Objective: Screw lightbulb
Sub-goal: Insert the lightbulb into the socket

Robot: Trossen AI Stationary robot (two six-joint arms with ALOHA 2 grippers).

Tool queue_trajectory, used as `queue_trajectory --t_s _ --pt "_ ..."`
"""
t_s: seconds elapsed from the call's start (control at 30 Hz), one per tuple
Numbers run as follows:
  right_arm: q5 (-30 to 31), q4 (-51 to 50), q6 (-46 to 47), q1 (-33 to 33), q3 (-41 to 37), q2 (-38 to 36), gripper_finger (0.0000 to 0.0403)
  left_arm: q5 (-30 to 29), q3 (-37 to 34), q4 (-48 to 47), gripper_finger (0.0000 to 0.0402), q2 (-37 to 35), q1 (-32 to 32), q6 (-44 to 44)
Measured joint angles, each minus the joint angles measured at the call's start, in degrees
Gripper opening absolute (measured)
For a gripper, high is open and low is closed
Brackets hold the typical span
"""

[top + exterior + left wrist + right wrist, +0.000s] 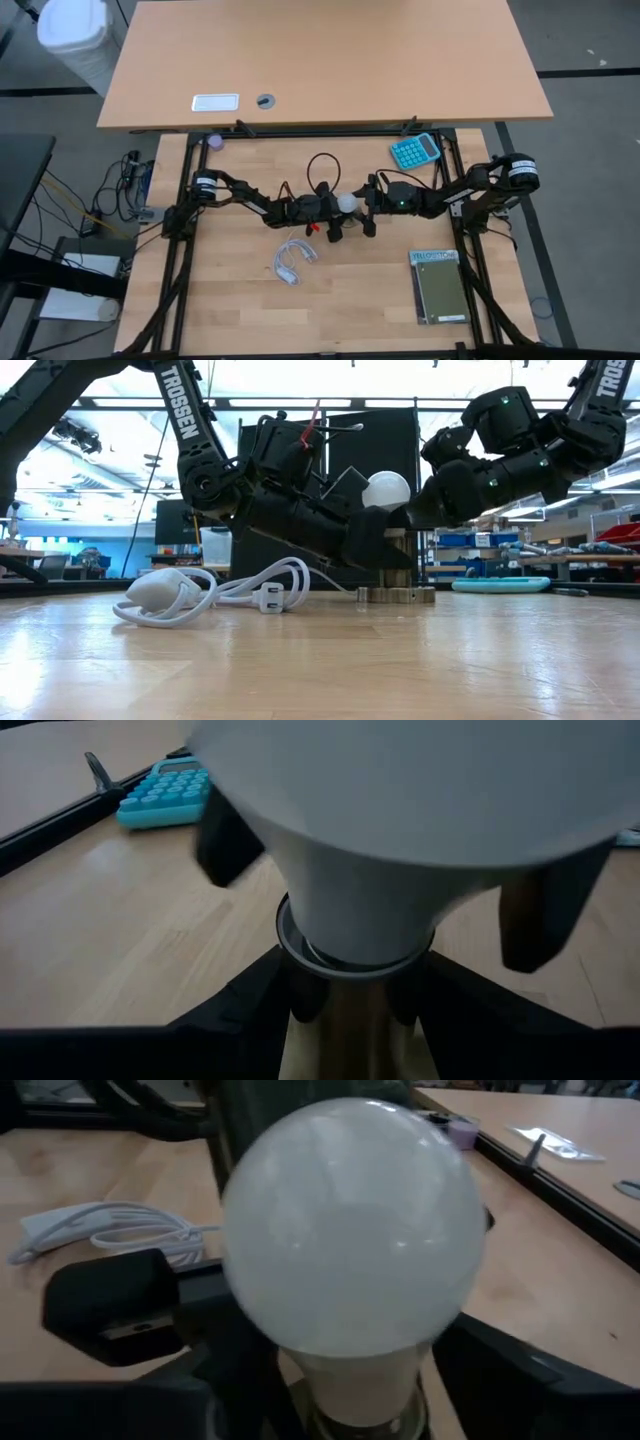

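The white lightbulb [386, 490] stands upright with its neck [355, 910] in a socket [398, 560], whose round base [397, 596] rests on the table near the middle. My left gripper [328, 206] reaches in from the table's left and is shut on the socket below the bulb. My right gripper [363, 204] comes level from the table's right. Its two fingers [225, 845] stand on either side of the bulb's globe [350, 1230], with a gap between them. My left gripper pinches the socket's column [350, 1020] between its two fingers, just under the ring that takes the bulb's neck. The fingers come from the table's left, slanting slightly down. The socket stands upright with its base on the table. My right gripper's fingers flank the globe; whether they touch it, I cannot tell.
A coiled white cable [295, 258] with its plug lies near-left of the socket. A teal calculator [415, 150] sits at the far right, a dark green booklet [440, 287] at the near right. A black wire loop [322, 166] lies behind the grippers. A raised desk [330, 60] borders the far edge.
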Motion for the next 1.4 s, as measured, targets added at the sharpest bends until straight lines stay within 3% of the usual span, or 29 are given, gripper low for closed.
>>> queue_trajectory --t_s 0.27,0.73,0.87,1.13,1.4 --pt "-0.88 -0.18 0.79 0.00 0.00 0.00 0.0180 0.18 0.00 -0.02 0.0193 0.00 0.00 0.01" --pt "-0.21 -1.76 5.17 0.14 0.02 -0.15 0.0177 -0.63 0.00 -0.07 0.0193 0.00 -0.09 -0.14" --pt "3.94 -2.28 6.56 1.81 0.07 -0.17 0.0177 -1.37 0.00 -0.13 0.0193 0.00 -0.09 -0.35" --pt "20.13 -2.50 8.40 8.21 0.02 -0.10 0.0176 -3.76 0.00 -0.28 0.0193 0.00 -0.06 -1.42" --pt "23.94 -1.80 13.37 9.35 0.50 0.02 0.0176 -4.42 0.00 -0.22 0.0193 0.00 -0.06 -1.55"
